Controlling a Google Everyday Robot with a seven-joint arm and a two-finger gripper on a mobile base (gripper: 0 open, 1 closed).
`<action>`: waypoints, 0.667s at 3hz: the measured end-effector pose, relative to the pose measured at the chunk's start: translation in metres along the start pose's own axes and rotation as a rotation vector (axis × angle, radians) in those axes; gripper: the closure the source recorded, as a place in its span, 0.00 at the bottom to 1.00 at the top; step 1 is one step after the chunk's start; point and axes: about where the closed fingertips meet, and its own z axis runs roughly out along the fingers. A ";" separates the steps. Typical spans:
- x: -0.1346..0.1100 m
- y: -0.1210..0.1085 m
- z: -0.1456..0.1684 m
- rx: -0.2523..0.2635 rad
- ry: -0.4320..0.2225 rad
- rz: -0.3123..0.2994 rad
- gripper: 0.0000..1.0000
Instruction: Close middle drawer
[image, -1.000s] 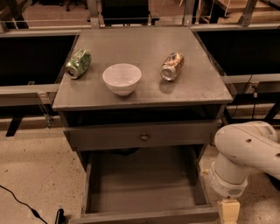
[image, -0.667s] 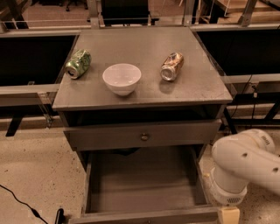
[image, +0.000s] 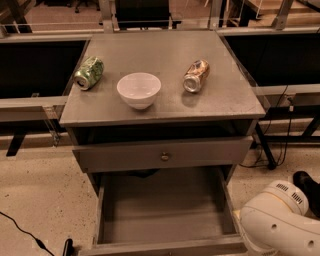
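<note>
Warm, dim overhead light, whole view softly blurred. Short shadows beside bowl (image: 139, 90), green can (image: 89, 73), bronze can (image: 195, 76). Open middle drawer (image: 165, 220) interior dark. White arm (image: 280, 227) bright lower right; gripper partly in frame.
</note>
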 end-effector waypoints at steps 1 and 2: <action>-0.002 -0.004 0.008 -0.019 -0.063 -0.012 0.00; -0.012 -0.014 0.041 0.029 -0.309 0.081 0.25</action>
